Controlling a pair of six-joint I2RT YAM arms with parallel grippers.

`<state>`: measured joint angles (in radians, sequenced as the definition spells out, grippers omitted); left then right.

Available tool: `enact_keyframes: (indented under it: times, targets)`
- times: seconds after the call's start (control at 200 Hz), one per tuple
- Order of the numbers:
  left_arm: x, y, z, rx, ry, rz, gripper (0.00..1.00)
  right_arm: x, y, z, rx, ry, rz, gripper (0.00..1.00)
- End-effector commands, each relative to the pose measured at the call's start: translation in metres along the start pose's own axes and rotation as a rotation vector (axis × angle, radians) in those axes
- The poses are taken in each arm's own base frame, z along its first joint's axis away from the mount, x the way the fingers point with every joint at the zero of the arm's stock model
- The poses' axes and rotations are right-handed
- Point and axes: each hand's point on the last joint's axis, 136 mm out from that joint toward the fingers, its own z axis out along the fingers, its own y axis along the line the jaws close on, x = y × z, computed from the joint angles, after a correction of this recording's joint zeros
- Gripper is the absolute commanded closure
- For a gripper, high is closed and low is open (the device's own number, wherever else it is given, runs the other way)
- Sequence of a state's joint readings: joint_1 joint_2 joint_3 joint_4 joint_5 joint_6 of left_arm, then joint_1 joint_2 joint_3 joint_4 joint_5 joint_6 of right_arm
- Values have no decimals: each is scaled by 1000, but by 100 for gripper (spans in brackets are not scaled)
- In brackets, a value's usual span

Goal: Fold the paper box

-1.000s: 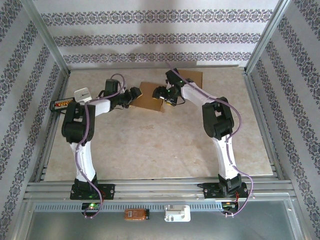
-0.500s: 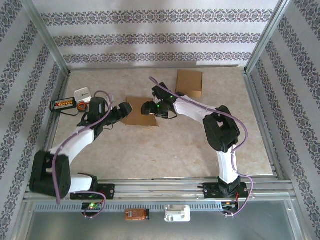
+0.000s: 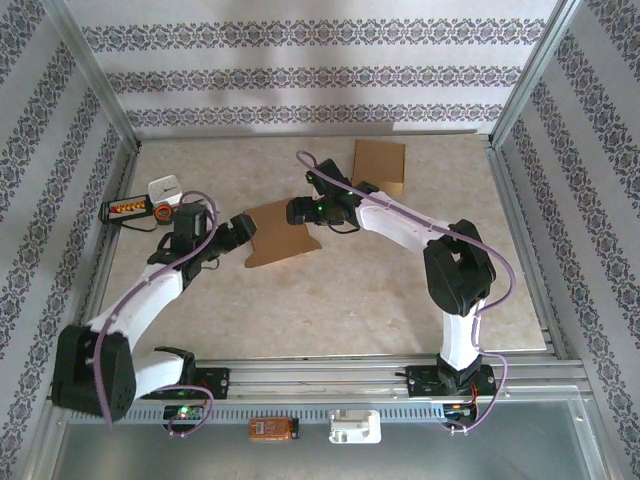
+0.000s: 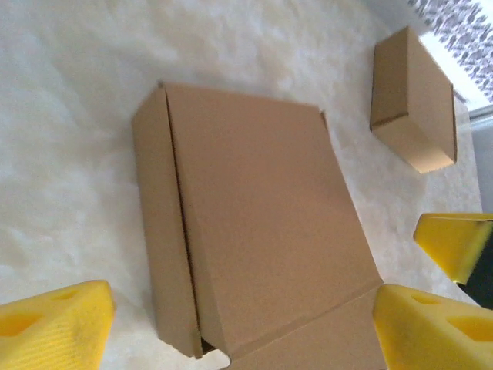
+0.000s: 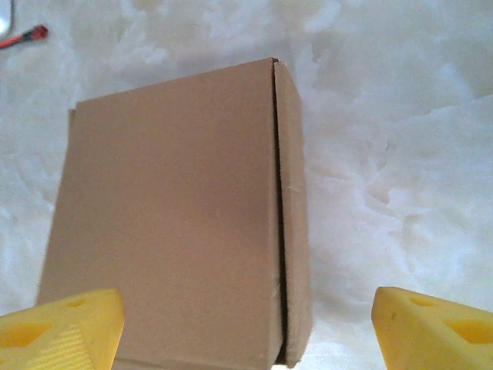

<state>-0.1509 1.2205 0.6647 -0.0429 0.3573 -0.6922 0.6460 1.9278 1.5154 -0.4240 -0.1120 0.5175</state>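
Box (image 3: 283, 232) lies flat at table (image 3: 350, 290) centre, open left gripper (image 3: 243, 230) and open right gripper (image 3: 296, 212) at opposite edges: approach step, probably; next, grip and raise side flap (image 5: 291, 216).

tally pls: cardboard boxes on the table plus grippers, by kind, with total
Cardboard boxes: 2, the box between the grippers and the closed box at the back
Grippers: 2, the left gripper and the right gripper, both open
Total: 4
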Motion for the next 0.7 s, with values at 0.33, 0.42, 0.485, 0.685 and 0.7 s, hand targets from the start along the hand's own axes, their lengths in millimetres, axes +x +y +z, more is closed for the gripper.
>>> enact_keyframes:
  times: [0.33, 0.42, 0.485, 0.685, 0.7]
  targets:
    - [53, 41, 45, -43, 182, -32, 51, 47, -22, 41, 67, 64, -60, 43]
    - [69, 55, 51, -67, 224, -41, 55, 64, -26, 33, 74, 49, -30, 44]
    - [78, 59, 52, -60, 241, -60, 55, 77, -28, 25, 88, 46, -33, 43]
    - [76, 47, 41, -4, 214, -76, 52, 81, -26, 2, 105, 45, -66, 35]
    - [74, 45, 40, -3, 211, -73, 50, 80, -24, 0, 100, 42, -68, 34]
